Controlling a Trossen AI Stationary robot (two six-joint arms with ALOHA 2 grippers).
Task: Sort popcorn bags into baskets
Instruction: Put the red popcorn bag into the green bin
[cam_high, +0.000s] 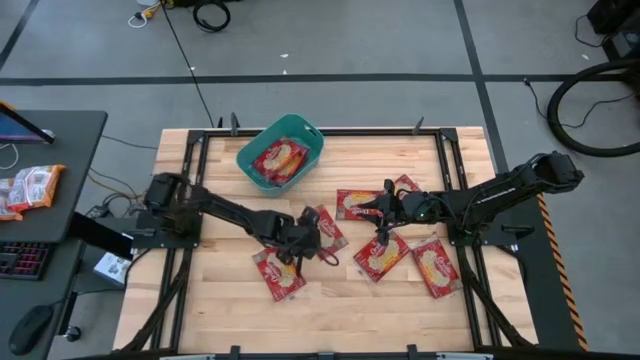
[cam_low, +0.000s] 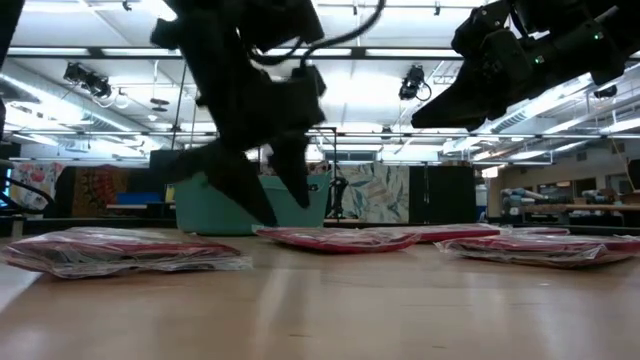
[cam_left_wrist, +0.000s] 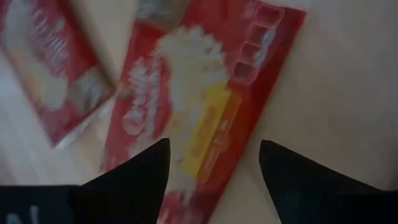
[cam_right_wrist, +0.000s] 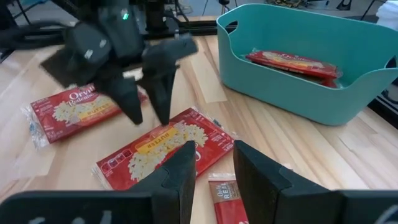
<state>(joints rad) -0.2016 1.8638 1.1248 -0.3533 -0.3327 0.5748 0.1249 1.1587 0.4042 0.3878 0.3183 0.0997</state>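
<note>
Popcorn bags: flat red foil packets, each printed with a pale popcorn picture, white lettering and a yellow band. Two or so lie inside the teal basket (cam_high: 281, 152), which stands at the far edge of the wooden surface (cam_high: 220, 300), left of centre. The rest are loose on the boards: one bag (cam_high: 323, 228) under my left tool (cam_high: 300, 243), one (cam_high: 279, 274) just nearer the front edge, one (cam_high: 356, 203) at mid-surface, a red corner (cam_high: 406, 184) showing beyond my right arm, one (cam_high: 382, 254) below my right tool (cam_high: 385, 212), and one (cam_high: 436, 265) farthest right.

Left tool: hanging above the bag at centre, fingers (cam_left_wrist: 134, 180) spread wide to either side of it, holding nothing.

Right tool: raised above the surface near the mid-surface bag, fingers (cam_right_wrist: 180, 171) slightly parted, holding nothing.

Open room: bare boards along the front edge and at both front corners; also between the basket and the loose bags. Black frame rails (cam_high: 190, 170) run along the surface's sides
</note>
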